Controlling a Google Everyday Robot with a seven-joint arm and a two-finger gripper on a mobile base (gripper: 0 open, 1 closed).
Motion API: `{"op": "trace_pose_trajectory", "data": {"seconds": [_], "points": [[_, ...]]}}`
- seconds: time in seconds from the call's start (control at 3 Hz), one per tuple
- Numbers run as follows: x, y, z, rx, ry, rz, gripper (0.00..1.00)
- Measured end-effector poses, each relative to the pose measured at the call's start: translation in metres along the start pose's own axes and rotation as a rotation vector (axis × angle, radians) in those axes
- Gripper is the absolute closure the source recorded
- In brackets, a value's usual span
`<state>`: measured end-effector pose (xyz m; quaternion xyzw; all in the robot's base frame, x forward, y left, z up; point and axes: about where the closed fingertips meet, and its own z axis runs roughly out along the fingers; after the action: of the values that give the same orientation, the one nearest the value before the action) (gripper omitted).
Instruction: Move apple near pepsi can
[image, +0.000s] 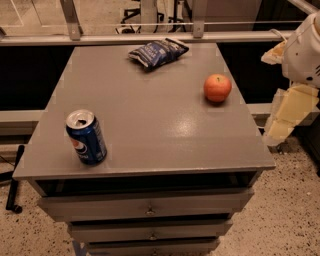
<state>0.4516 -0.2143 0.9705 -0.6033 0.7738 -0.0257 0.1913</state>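
Note:
The red-orange apple sits on the grey tabletop near its right edge. The dark blue pepsi can stands upright at the front left corner, its top opened, far from the apple. My arm and gripper hang at the right edge of the camera view. They are beyond the table's right side, to the right of and higher than the apple, touching nothing.
A dark blue crinkled chip bag lies at the back middle of the table. The table is a drawer cabinet with drawers at its front. A metal rail runs behind it. Speckled floor lies on the right.

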Motion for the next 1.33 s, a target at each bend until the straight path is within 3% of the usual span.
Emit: {"op": "trace_pose_trajectory", "data": {"seconds": [0.33,0.67,1.33], "points": [[-0.005,-0.032,0.030,0.027,-0.106,0.007,0.00],[-0.023,-0.088,0.076,0.053,-0.293,0.084,0.00],[-0.040,-0.147,0.140,0.037,-0.517,0.246,0.00]]}}
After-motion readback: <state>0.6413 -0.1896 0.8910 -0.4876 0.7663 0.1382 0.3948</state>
